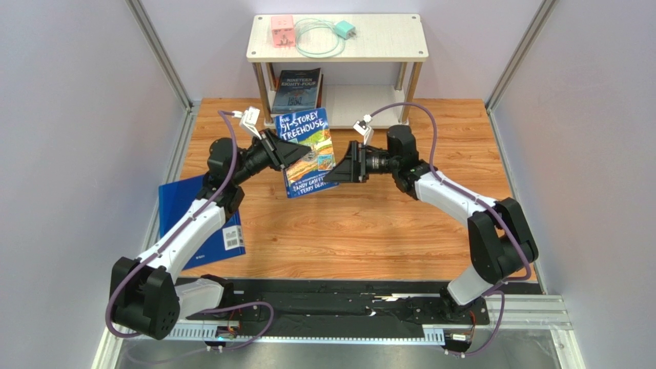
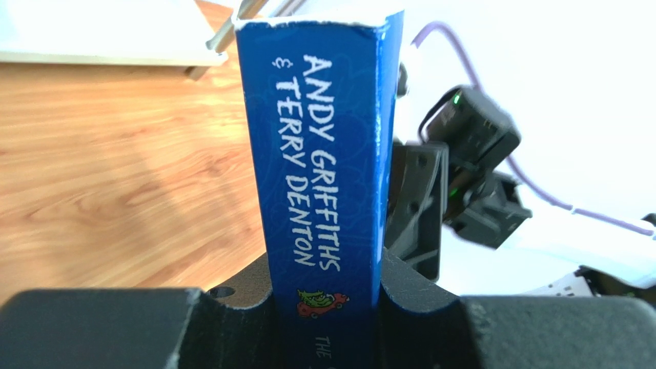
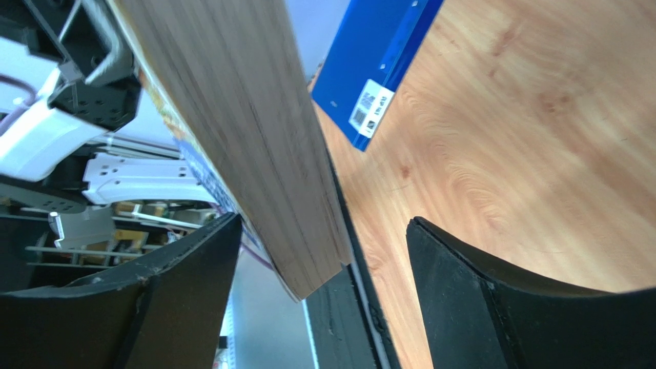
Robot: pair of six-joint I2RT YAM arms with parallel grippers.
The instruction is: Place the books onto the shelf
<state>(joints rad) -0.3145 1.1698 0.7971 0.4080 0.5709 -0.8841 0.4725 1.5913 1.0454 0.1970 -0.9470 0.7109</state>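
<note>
Blue-covered Treehouse book (image 1: 306,150), seen from the overhead camera, hung in the air just in front of the shelf (image 1: 385,38), above the wooden table (image 1: 385,223), cover up and tilted. I read the left gripper (image 1: 286,152) as clamped on the side of the book to the shelf's left. Its own camera showed the blue spine (image 2: 323,177) standing upright, pinched between the two fingers (image 2: 231,307).

The right gripper (image 1: 339,165) sat at the book's opposite side. From its wrist camera, the page edge (image 3: 254,138) ran down between widely parted jaws. One finger (image 3: 462,292) stood well clear of the pages. The other (image 3: 192,269) lay close by the cover, and I could not tell whether it touched. This gripper (image 3: 323,231) held nothing.

A dark book (image 1: 296,88) lay flat on a stack on the shelf's lower board, directly behind the held book. A second blue book (image 1: 192,215) lay flat on the table, well in front of the shelf and off to its left, partly under the left arm. The right wrist view showed its barcode corner (image 3: 377,61).

On the shelf's top board rested a pink block (image 1: 282,31), a teal plug (image 1: 343,30) and a coiled cable (image 1: 316,42).
</note>
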